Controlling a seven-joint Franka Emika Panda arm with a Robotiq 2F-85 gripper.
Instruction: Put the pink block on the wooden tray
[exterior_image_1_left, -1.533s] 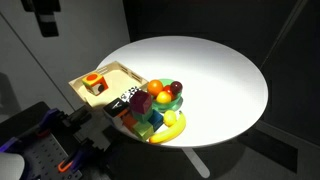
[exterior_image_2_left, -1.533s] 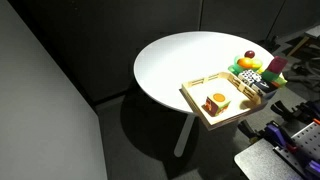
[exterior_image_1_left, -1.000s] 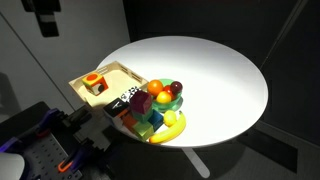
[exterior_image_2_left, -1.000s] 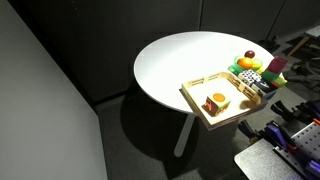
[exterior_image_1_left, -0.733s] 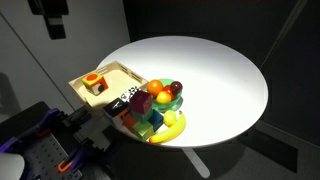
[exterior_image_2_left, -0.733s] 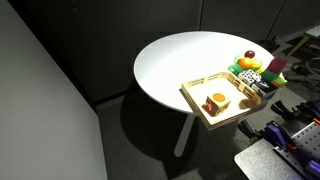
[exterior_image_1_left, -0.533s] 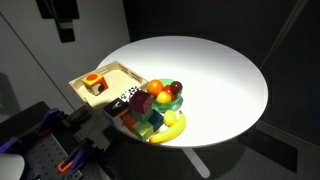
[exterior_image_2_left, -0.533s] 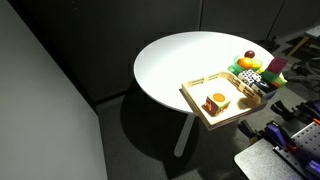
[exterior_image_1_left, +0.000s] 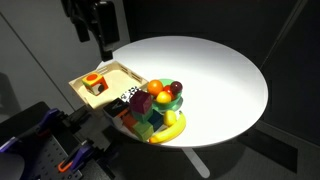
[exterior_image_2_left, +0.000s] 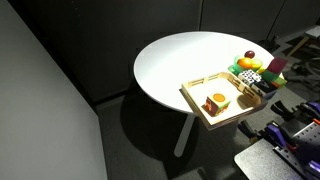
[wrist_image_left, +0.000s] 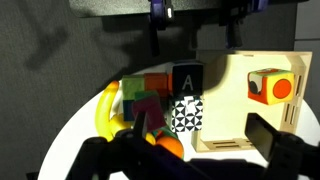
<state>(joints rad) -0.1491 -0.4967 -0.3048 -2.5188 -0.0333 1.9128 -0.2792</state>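
One orange block (exterior_image_1_left: 93, 83) occupies the wooden tray (exterior_image_1_left: 119, 77); pink block (exterior_image_1_left: 139, 101) outside it.

In an exterior view the arm (exterior_image_1_left: 88, 14) hangs down from 11 o'clock of the frame, its gripper (exterior_image_1_left: 104, 46) pointing downward in the air. In the wrist view its dark fingers (wrist_image_left: 272, 138) stand at 5 and 7 o'clock, spread apart.

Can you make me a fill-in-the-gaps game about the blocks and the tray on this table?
The round table is coloured ____.
The single block inside the wooden tray is coloured ____.
The pink block sits in the pile, not yet on the wooden ____.
The long yellow fruit is a ____.
Missing words: white, orange, tray, banana.
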